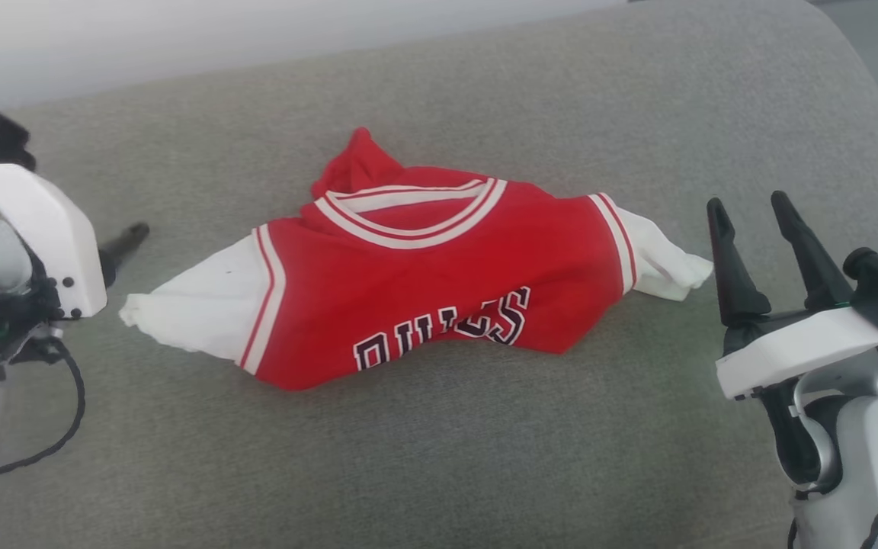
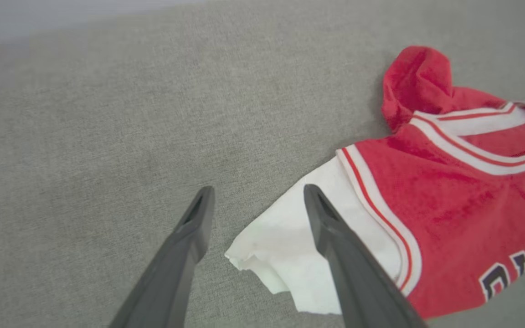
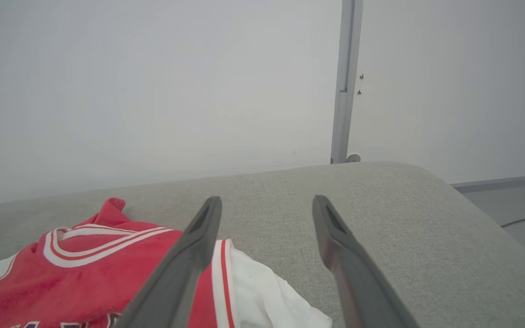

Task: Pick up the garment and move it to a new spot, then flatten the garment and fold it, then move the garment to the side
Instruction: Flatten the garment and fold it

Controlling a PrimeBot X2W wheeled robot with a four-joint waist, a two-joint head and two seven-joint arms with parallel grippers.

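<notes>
**Head view.** A red basketball-style jersey garment (image 1: 424,290) with white short sleeves lies rumpled at frame centre on the grey woven-fabric padded surface (image 1: 439,473). Its striped neck trim faces the top of the frame. The dark white-outlined lettering is partly tucked under at the lower edge. The left pincer (image 1: 125,239) is at mid-left with one dark finger showing, near the white sleeve but apart from it. The right pincer (image 1: 748,203) is at the right, spread and empty, just beside the other sleeve.

**Left wrist view.** The left pincer (image 2: 258,190) is spread wide and grips nothing. The white sleeve shows between its fingers; contact cannot be told.

**Right wrist view.** The right pincer (image 3: 267,200) is spread and empty. The garment (image 3: 84,273) is at the lower left. A pale wall (image 3: 153,91) stands behind.
</notes>
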